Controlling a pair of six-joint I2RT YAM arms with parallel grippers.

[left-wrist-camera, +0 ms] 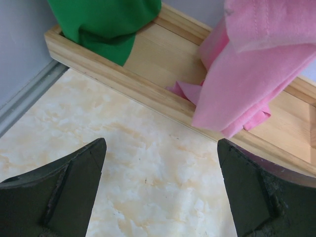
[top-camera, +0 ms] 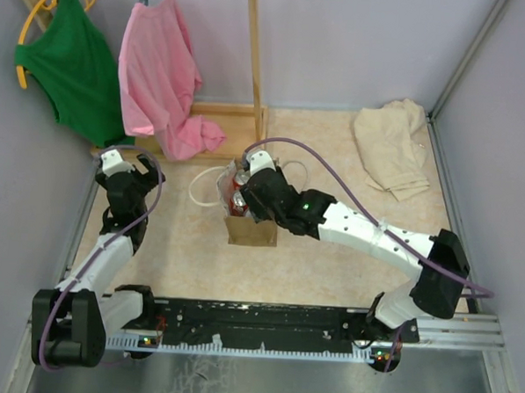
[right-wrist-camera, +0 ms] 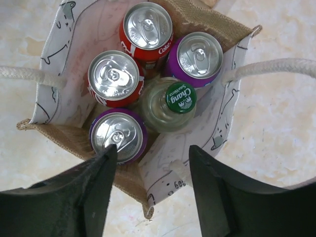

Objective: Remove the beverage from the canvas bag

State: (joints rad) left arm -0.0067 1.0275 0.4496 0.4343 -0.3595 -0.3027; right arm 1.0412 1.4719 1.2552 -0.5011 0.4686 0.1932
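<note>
Lilac walls close in a pale marbled table. At the back stands a wooden rack with a green top and a pink top hanging from it. A beige cloth lies crumpled in the far right corner.

Mid-table, just in front of the rack's base, the bag stands upright with its mouth wide open. One white rope handle trails off to each side.

The right wrist view looks straight down into it, and it's packed. There are two red cans, two purple cans and a glass bottle with a green cap in the middle, all upright and all inside.

The right gripper hangs right over the bag's near edge, its fingers spread with nothing between them. Its left fingertip overlaps the rim of the nearer purple can, but it is not clear whether they touch.

On the left, the left gripper is well apart from the bag, near the rack's base. Its fingers are spread wide over bare table and hold nothing, with the pink top's hem hanging just beyond them.
</note>
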